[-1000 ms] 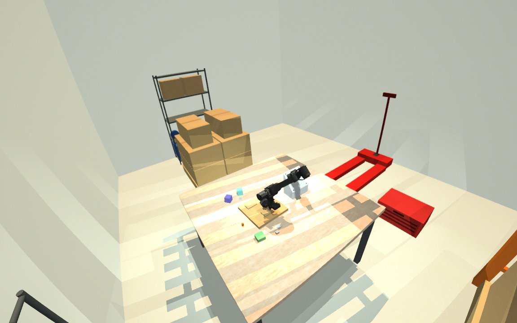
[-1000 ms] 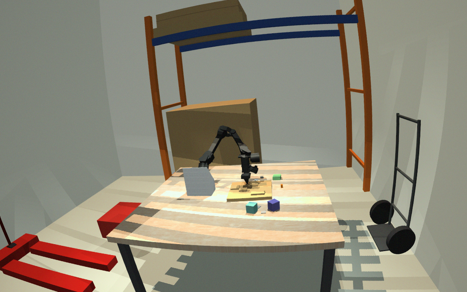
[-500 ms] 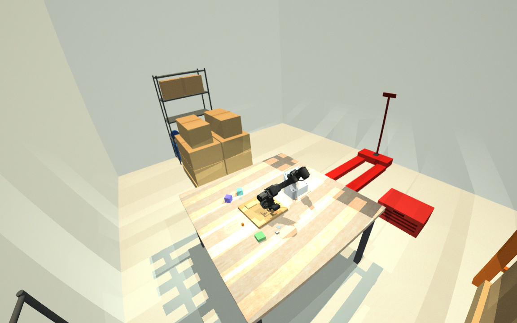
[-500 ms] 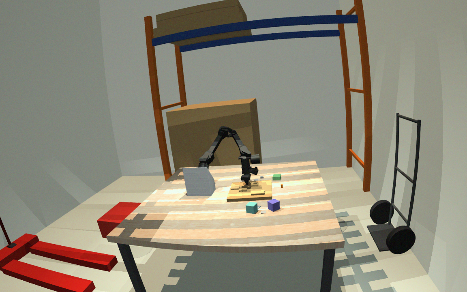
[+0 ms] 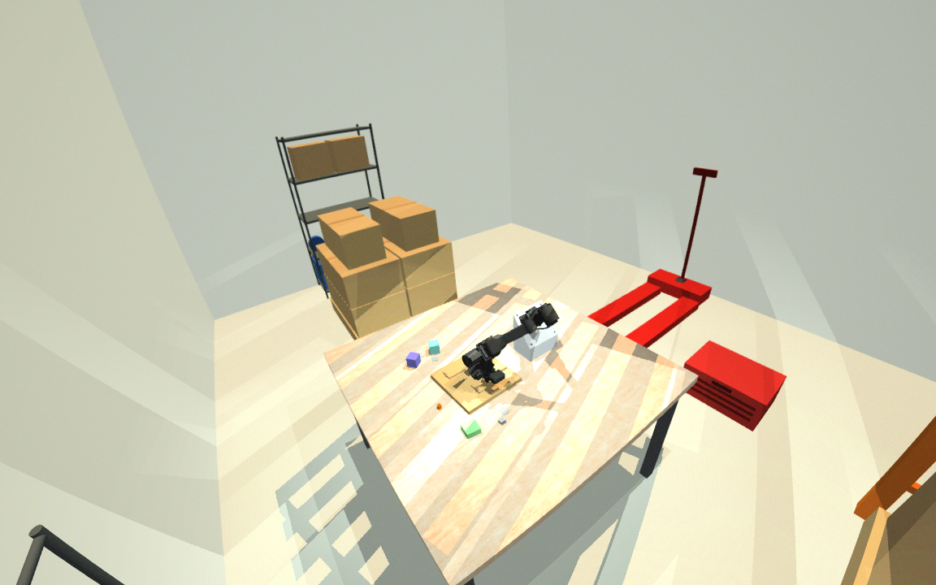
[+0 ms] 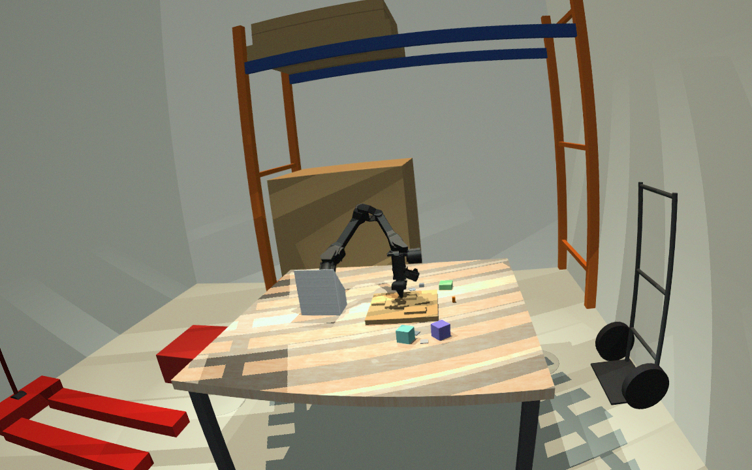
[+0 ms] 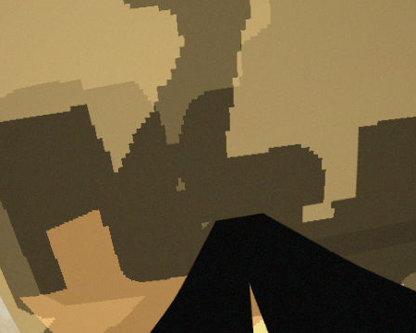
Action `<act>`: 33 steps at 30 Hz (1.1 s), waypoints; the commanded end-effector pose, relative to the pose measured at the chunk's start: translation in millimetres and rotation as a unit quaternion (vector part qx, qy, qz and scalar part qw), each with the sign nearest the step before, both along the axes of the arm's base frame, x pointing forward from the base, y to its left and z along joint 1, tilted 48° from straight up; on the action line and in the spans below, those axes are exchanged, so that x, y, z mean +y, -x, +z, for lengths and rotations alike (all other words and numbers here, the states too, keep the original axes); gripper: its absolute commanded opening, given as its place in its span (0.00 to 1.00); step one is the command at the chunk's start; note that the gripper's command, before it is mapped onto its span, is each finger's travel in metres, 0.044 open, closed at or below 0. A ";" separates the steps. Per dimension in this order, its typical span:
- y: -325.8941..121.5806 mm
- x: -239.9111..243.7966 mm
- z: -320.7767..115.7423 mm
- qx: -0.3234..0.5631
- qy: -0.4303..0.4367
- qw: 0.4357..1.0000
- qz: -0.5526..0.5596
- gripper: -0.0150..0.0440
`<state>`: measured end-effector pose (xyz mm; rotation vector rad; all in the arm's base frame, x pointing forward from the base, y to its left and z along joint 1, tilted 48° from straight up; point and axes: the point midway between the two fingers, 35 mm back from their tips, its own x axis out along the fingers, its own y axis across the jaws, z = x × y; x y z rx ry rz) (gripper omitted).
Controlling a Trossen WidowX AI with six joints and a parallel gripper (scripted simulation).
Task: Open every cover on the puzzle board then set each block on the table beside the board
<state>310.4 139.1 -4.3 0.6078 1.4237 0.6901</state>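
The tan puzzle board [image 5: 470, 404] [image 6: 390, 320] [image 7: 79, 46] lies on the table, with flat tan covers on top, one cover [image 6: 414, 310] near its front edge in the exterior view. Which covers are open cannot be told; shadow crosses them. My gripper [image 6: 401, 294] [image 7: 237, 222] is shut and empty, pointing down, its tips low over the board's middle; contact is unclear. A teal block [image 5: 433, 348] [image 6: 405, 335], a purple block [image 5: 413, 360] [image 6: 440, 329] and a green block [image 5: 470, 430] [image 6: 446, 285] rest on the table clear of the board.
A small orange piece [image 5: 439, 406] [image 6: 454, 299] lies beside the board. Small grey pieces lie near the green block and near the teal and purple blocks. A grey angled box [image 5: 538, 348] [image 6: 317, 292] stands beside the board, near the arm's base.
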 end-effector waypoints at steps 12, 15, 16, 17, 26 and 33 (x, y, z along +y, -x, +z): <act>-17.8 0.7 2.5 -0.002 0.000 1.000 -0.001 0.25; -20.9 0.8 2.8 -0.002 0.000 1.000 -0.001 0.25; -21.9 0.8 2.9 -0.002 0.000 1.000 -0.001 0.25; -22.9 0.9 3.0 -0.002 0.000 1.000 -0.001 0.25; -31.9 1.3 3.6 -0.003 0.000 1.000 -0.001 0.25; -39.0 1.5 4.1 -0.003 0.000 1.000 -0.001 0.25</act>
